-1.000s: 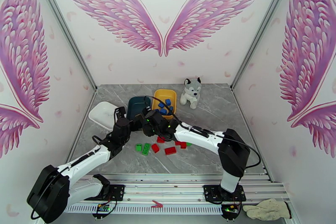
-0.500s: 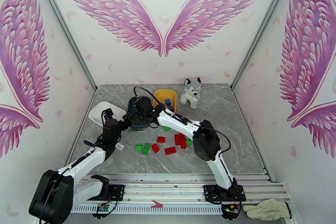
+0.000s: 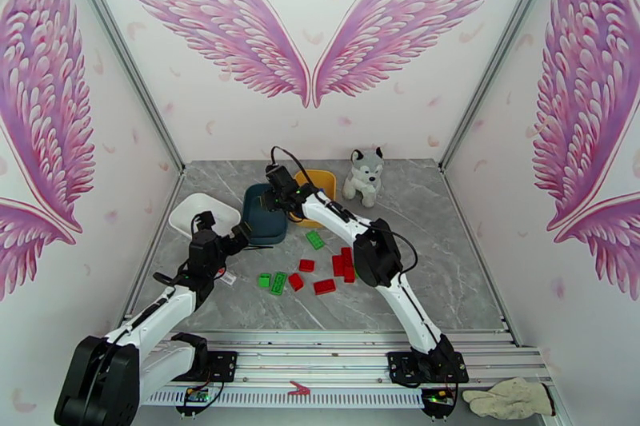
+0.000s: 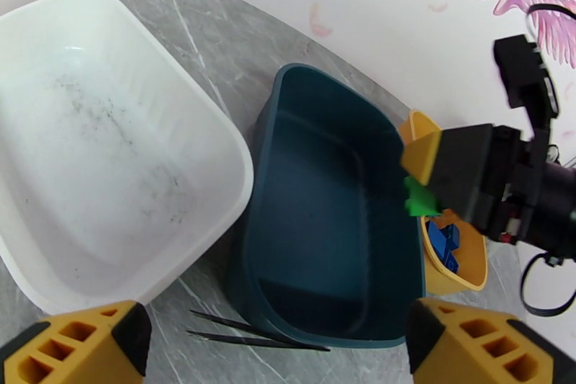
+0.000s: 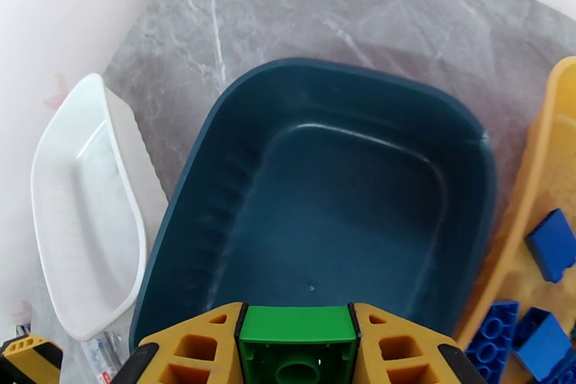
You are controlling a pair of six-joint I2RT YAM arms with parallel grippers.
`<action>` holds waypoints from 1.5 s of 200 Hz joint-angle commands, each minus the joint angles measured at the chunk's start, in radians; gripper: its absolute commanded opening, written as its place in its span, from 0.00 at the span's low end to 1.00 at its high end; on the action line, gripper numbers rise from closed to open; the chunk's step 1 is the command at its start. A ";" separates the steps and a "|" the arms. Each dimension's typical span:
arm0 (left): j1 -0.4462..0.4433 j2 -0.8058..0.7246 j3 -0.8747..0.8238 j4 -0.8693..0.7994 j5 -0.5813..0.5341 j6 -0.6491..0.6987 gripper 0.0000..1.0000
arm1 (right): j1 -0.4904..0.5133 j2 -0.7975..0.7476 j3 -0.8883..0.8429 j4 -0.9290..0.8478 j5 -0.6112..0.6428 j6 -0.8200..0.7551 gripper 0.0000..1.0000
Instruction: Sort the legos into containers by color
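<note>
Grey marbled tabletop (image 3: 448, 260) is occupied by three shallow plastic trays: a white tray (image 5: 86, 234), a dark teal tray (image 5: 345, 184) beneath the right pincer (image 5: 298, 360), and a yellow tray (image 5: 554, 162) to its right, where four blue bricks (image 5: 551, 234) are seen. One green studded brick (image 5: 298, 331) is clamped between the right pincer's fingers. The left pincer (image 4: 277, 346) is spread wide and holds nothing. Three green bricks (image 3: 315, 240) and about six red bricks (image 3: 324, 286) are scattered behind both pincers.

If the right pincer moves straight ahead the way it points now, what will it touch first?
Probably the bare floor of the dark teal tray: the right pincer, shut on a green lego, points into it. Depth is unclear.
</note>
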 commanded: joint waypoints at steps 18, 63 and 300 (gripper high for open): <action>-0.001 -0.047 -0.035 -0.060 0.039 0.019 0.99 | 0.006 0.033 0.046 0.034 -0.044 0.024 0.39; -0.131 -0.023 -0.017 -0.136 -0.012 0.032 0.98 | 0.022 -0.104 -0.124 0.087 -0.038 0.007 0.68; -0.492 0.220 0.089 -0.367 -0.229 0.085 0.63 | 0.297 -1.039 -1.310 0.239 0.241 0.050 0.59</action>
